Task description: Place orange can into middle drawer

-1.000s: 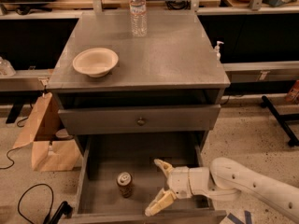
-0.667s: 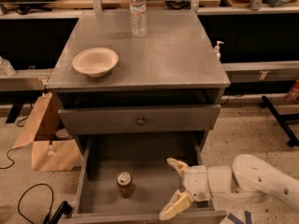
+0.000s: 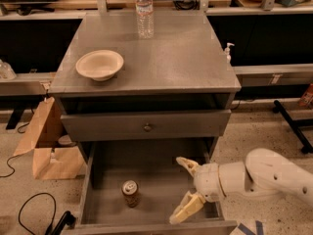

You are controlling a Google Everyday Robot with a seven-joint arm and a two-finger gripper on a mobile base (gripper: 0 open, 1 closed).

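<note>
Grey cabinet (image 3: 171,58), middle drawer (image 3: 161,168): we are viewing the orange can (image 3: 130,193) standing; the open, empty gripper (image 3: 176,190) at its right could topple it.

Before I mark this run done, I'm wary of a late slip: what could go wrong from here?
The orange can stands upright and free in the middle drawer; a knock from the open gripper, close beside it, could topple it. The gripper's lower finger hangs near the drawer's front rim and might catch there.

High front view onto cabinet (image 3: 181,58), hand (image 3: 176,190) lower right.
</note>
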